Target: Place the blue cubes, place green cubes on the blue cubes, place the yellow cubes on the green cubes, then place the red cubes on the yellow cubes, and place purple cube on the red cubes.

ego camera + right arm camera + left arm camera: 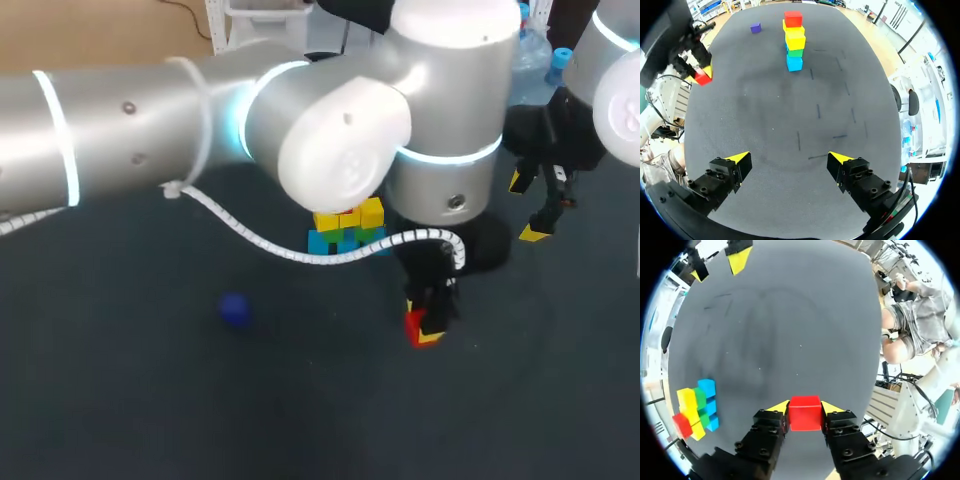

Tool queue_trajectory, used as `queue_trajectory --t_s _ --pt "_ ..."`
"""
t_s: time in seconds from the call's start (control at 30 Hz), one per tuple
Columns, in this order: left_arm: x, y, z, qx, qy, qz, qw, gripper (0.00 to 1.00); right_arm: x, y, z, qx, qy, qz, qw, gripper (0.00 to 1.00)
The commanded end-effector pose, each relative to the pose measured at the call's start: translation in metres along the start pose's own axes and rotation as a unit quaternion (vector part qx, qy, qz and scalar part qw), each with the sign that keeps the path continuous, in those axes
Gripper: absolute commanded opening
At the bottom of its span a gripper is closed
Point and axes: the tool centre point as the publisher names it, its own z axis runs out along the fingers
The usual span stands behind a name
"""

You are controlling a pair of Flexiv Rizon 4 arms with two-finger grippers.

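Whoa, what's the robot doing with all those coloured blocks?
The robot is building a tower out of cubes. The tower has blue cubes at the bottom, then green, then yellow, and one red cube on top. The left gripper is shut on another red cube, off to one side of the tower. The right gripper is open and holds nothing. A purple cube sits alone on the table, not yet stacked.
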Motion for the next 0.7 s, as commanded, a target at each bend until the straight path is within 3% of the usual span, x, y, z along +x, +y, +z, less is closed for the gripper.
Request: queue_trajectory --t_s 0.03,0.23,0.27,0.43,0.7 --pt "-0.008 0.004 0.012 0.005 0.000 -0.004 1.000 0.00 0.000 -0.001 0.001 -0.001 -0.001 -0.001 1.000 1.00" --pt "-0.009 0.003 0.019 0.007 0.000 -0.006 1.000 0.00 0.000 -0.001 0.001 -0.001 -0.001 -0.001 1.000 1.00" --pt "-0.009 0.003 0.019 0.007 0.000 -0.006 1.000 0.07 0.000 -0.001 0.001 -0.001 -0.001 -0.001 1.000 1.00" --pt "-0.007 0.000 0.020 0.005 0.000 -0.015 1.000 1.00 0.000 -0.001 0.001 -0.001 -0.001 -0.001 1.000 1.00" --pt "-0.003 0.003 0.024 0.005 -0.003 -0.023 1.000 1.00 0.000 -0.001 0.001 -0.001 -0.001 -0.001 1.000 1.00"
